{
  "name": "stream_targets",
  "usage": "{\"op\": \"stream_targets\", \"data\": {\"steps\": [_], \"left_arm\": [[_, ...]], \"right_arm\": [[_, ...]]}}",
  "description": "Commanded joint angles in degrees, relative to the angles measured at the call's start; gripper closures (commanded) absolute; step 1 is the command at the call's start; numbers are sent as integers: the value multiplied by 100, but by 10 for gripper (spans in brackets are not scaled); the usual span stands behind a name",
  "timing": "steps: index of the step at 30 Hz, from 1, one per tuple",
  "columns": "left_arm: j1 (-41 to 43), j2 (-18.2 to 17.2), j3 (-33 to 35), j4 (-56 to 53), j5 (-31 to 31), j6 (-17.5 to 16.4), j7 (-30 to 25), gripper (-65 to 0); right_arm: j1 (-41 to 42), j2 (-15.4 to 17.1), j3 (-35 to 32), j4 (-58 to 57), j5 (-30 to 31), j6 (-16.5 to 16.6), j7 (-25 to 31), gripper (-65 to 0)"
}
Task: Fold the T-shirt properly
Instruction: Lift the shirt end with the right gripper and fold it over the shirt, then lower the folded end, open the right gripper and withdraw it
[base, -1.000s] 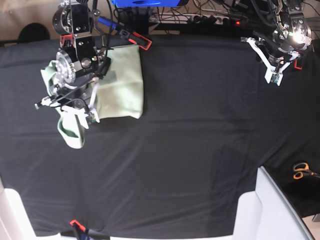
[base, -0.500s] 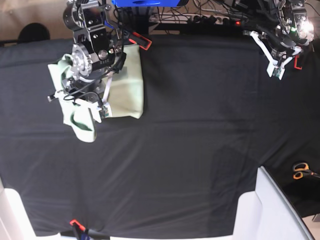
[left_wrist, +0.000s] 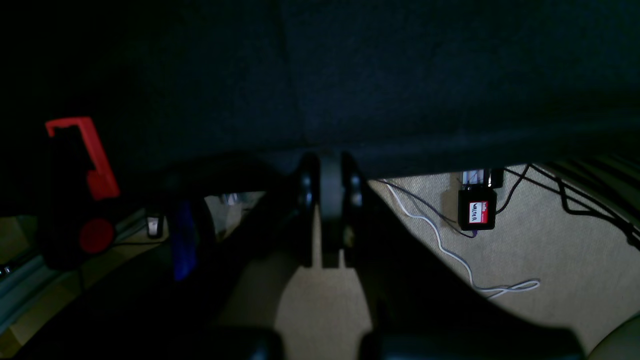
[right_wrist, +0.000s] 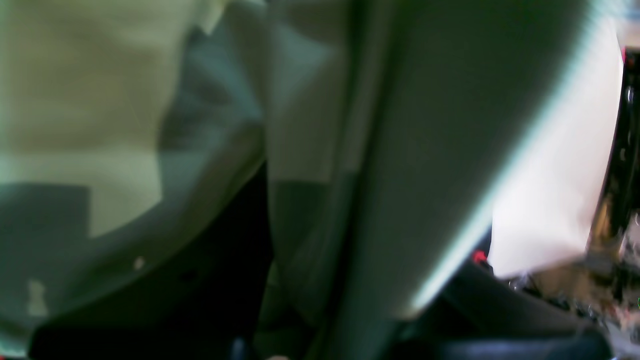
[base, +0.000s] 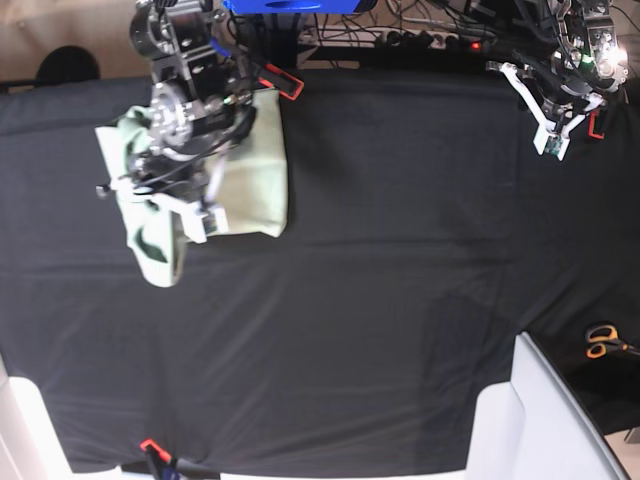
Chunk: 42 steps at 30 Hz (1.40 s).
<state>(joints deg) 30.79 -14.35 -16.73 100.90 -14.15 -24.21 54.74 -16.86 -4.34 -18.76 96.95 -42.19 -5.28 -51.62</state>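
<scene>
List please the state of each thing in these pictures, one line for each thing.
T-shirt: partly folded, one end lifted off the black cloth.
Right gripper: shut on the T-shirt's bunched end.
Left gripper: shut, empty, apart from the T-shirt.
Scissors: lying closed at the table edge.

The left gripper (left_wrist: 330, 200) hangs with its jaws pressed together just inside the edge of the black table covering (left_wrist: 320, 75). A red clamp (left_wrist: 85, 155) grips that edge. Below, a labelled black box (left_wrist: 476, 210) and cables (left_wrist: 450, 250) lie on the beige floor (left_wrist: 550, 240).
</scene>
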Motion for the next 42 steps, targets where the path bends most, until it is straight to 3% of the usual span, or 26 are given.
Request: {"op": "stream_targets", "data": {"steps": [1,7,42], "left_arm": [[20,-73,-37,103,-13,16,-45,0],[20,-73,-37,77,-13,16,-45,0],[12,-73,-37,68,-13,16,-54,0]], "right_arm": [[3,-45,-115,103,-57,-110,76,0],[-103,-54,-466,94,-57,-303,67,0],[-94,-89,-757,-213,-40,-312,76,0]]}}
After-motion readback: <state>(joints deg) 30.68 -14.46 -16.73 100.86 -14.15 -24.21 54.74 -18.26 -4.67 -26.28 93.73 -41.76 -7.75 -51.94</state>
